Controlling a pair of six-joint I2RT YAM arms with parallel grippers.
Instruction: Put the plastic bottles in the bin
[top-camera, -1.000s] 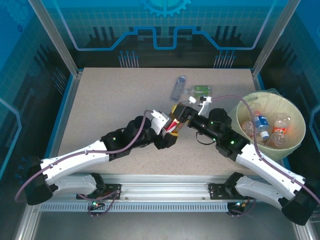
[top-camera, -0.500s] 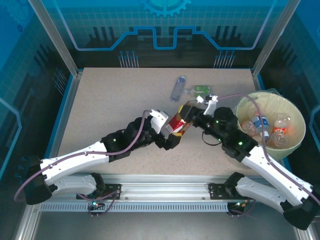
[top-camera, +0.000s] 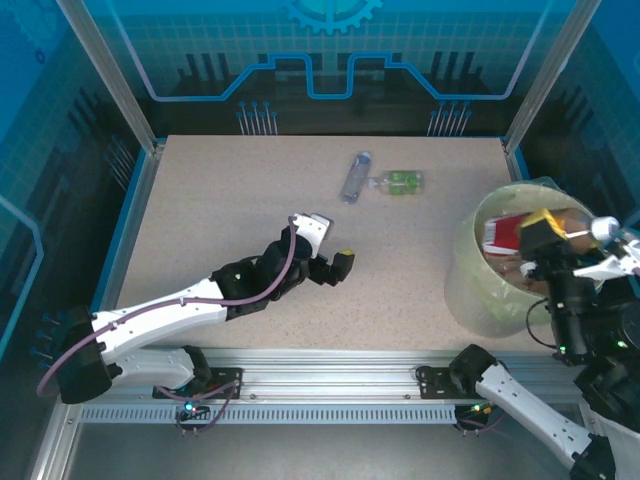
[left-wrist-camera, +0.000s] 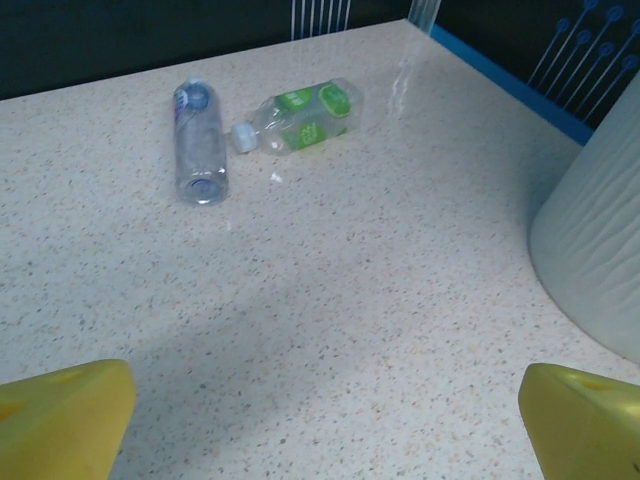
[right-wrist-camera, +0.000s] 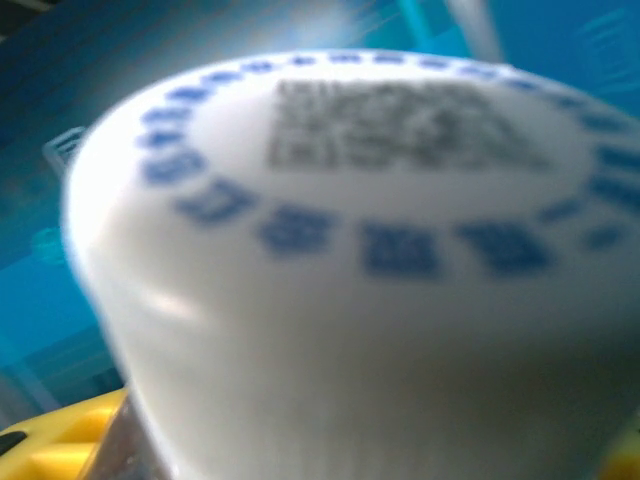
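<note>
I had the right gripper (top-camera: 535, 232) clamped on a red-labelled bottle (top-camera: 503, 233) over the bin (top-camera: 468, 290), at the frame's right. The left gripper (top-camera: 333, 268) gaped empty at centre. A blue-labelled bottle (top-camera: 353, 177) and a green-labelled bottle (top-camera: 400, 181) lay uncollected at upper centre.

Blue-labelled bottle (top-camera: 353, 176) and green-labelled bottle (top-camera: 398, 182) lie flat; red-labelled bottle (top-camera: 505, 232) above bin (top-camera: 470, 290).

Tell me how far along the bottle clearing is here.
Done: cannot count, the bin's inside is mostly hidden. In hand: the right pincer holds a red-labelled bottle over the bin. Left: a clear bottle and a green-labelled bottle lie on the table; the left pincer is open.
</note>
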